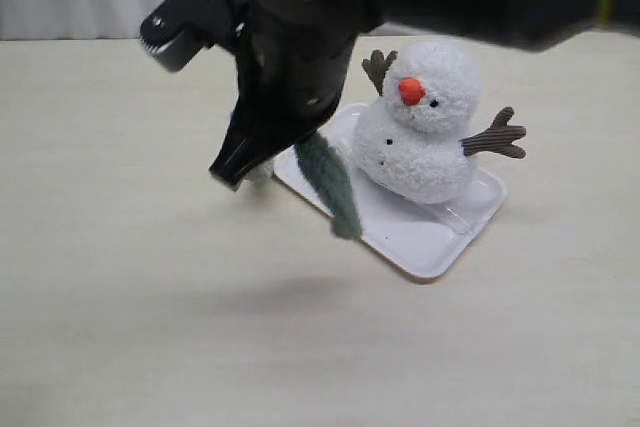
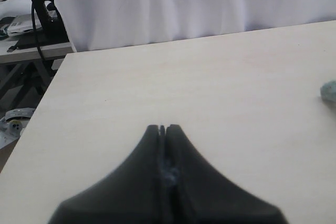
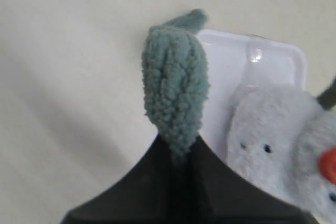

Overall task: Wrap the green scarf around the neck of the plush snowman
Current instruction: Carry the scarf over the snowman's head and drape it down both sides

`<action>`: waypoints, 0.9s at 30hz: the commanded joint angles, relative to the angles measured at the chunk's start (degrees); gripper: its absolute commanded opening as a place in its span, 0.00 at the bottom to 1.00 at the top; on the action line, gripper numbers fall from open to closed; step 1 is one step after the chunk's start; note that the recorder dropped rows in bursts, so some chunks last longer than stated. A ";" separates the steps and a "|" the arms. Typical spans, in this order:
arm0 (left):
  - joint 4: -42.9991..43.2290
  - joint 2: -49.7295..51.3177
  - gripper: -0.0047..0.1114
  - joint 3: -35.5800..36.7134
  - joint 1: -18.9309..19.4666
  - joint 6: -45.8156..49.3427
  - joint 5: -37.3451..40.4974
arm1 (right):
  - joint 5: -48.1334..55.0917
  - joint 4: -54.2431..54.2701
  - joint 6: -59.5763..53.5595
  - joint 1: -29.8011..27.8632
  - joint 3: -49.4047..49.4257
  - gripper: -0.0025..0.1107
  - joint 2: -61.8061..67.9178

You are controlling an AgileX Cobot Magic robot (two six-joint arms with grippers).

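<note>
**A:** So, what have the right fingers (image 3: 160, 169) got?

**B:** The middle of the green scarf (image 1: 335, 192). They are clamped narrow on it, the black tips pressed into the fuzz with no gap showing between them. The rest of the strip hangs down from them, thick and nubbly, a muted sage knit.

**A:** Where does it hang, going by the plush snowman (image 1: 420, 132)?

**B:** Just beside the snowman's round belly and apart from it. It hangs over the rim of the white plastic tray (image 1: 420, 242) that the snowman lies tilted on. Whether either loose end touches the tray, I cannot tell.

**A:** And the snowman itself?

**B:** Two fluffy white balls with an orange nose, black bead eyes and buttons. Its brown ribbed twig arms are spread out to either side.

**A:** The left fingers (image 2: 155, 140)?

**B:** Pressed together tip to tip, smooth matte black, holding nothing. Pale, wood-toned tabletop (image 2: 157, 77) stretches beyond them.
</note>
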 commanded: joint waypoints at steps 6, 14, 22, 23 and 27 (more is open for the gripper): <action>-0.34 -0.18 0.04 0.10 0.01 0.04 -0.56 | 7.46 -15.15 8.11 -0.13 0.23 0.06 -13.27; -0.34 -0.18 0.04 0.10 0.01 0.04 -0.56 | 1.78 -26.82 18.88 -0.26 0.23 0.06 -10.19; -0.34 -0.18 0.04 0.10 0.01 0.04 -0.71 | 3.57 -26.19 20.90 -10.10 0.27 0.06 -4.76; -0.34 -0.18 0.04 0.10 0.01 0.04 -0.71 | 3.57 -26.16 20.90 -10.99 0.27 0.06 -4.49; -0.34 -0.18 0.04 0.10 0.01 0.04 -0.61 | 3.70 -25.18 20.90 -13.52 0.27 0.06 -4.47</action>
